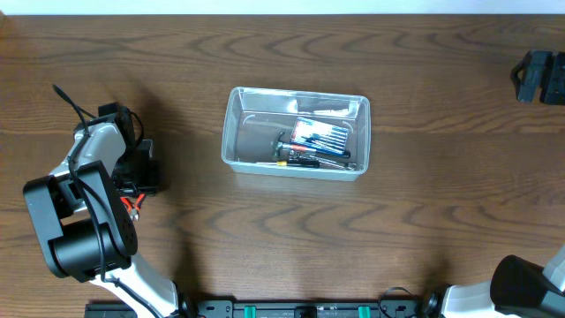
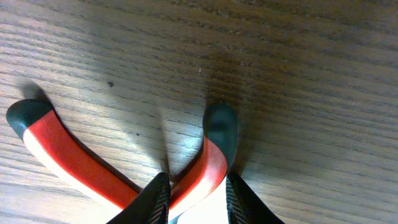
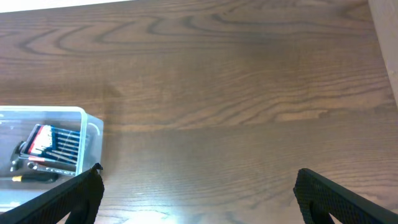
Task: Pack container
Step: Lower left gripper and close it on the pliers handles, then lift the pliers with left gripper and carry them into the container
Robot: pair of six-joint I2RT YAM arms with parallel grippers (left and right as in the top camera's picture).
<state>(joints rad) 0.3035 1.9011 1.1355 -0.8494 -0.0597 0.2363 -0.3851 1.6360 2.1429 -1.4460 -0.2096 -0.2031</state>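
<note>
Container (image 1: pixel 228 146) is sitting mid-table, already holding a screwdriver pack (image 1: pixel 322 137) and some dark hand tools. Well apart on its left, left gripper (image 2: pixel 196 194) is closing on red-handled pliers (image 2: pixel 62 155) lying on the table (image 2: pixel 298 74), jaws straddling just one handle while the other is splaying free. Right gripper (image 3: pixel 196 193) is hanging over wood far from the container, jaws wide apart. Risk: with a one-handle grip, the pliers are likely pivoting or swinging open on lift, then slipping out or snagging the container rim.
</note>
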